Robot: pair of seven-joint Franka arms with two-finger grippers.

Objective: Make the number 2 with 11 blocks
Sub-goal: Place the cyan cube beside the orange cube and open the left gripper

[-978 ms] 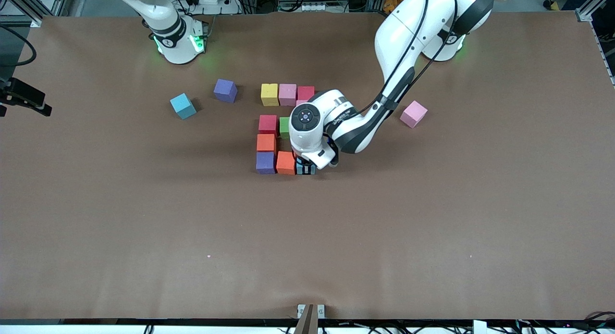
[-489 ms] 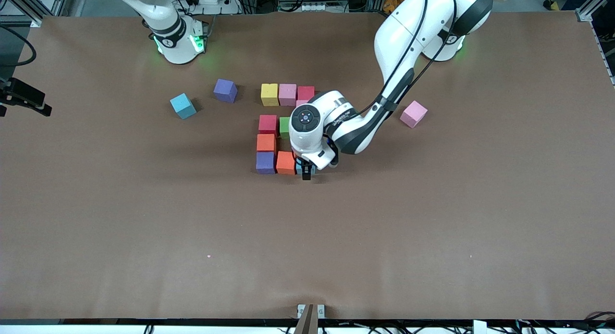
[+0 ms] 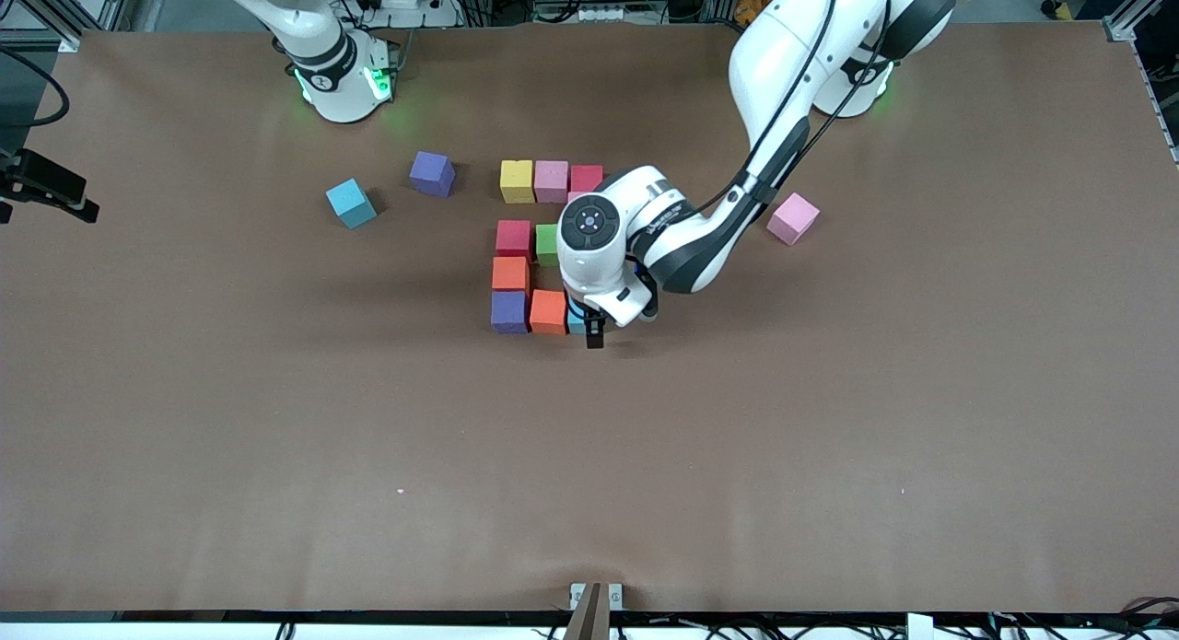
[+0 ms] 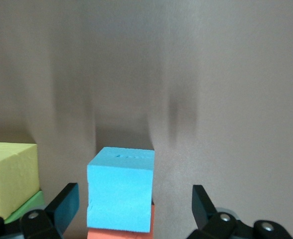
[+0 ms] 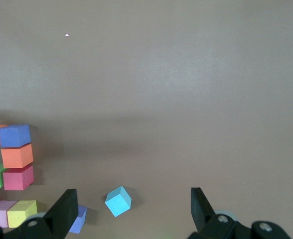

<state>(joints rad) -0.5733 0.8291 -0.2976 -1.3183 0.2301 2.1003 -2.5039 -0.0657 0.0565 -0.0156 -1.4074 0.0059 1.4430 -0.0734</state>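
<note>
The number 2 lies mid-table as mixed-colour blocks. Its row farthest from the front camera is yellow [image 3: 517, 180], pink [image 3: 551, 180] and red [image 3: 586, 178]. Nearer come a red block [image 3: 513, 238] beside a green one [image 3: 545, 244], then orange [image 3: 509, 273]. The nearest row is purple [image 3: 508, 311], orange [image 3: 547, 311] and a cyan block [image 4: 120, 194]. My left gripper [image 3: 586, 325] is open just above the cyan block, with its fingers on either side and apart from it [image 4: 134, 195]. The left hand hides part of the figure. My right gripper [image 5: 132, 199] is open and empty, high over the table.
Loose blocks lie around: a cyan one [image 3: 351, 203] and a purple one [image 3: 432, 173] toward the right arm's end, a pink one [image 3: 793, 218] toward the left arm's end. The right wrist view shows the loose cyan [image 5: 118, 201] and purple [image 5: 78, 219] blocks.
My left gripper has opened and let go of the cyan block at the end of the nearest row, and the hand has risen slightly. The right arm has not moved.
</note>
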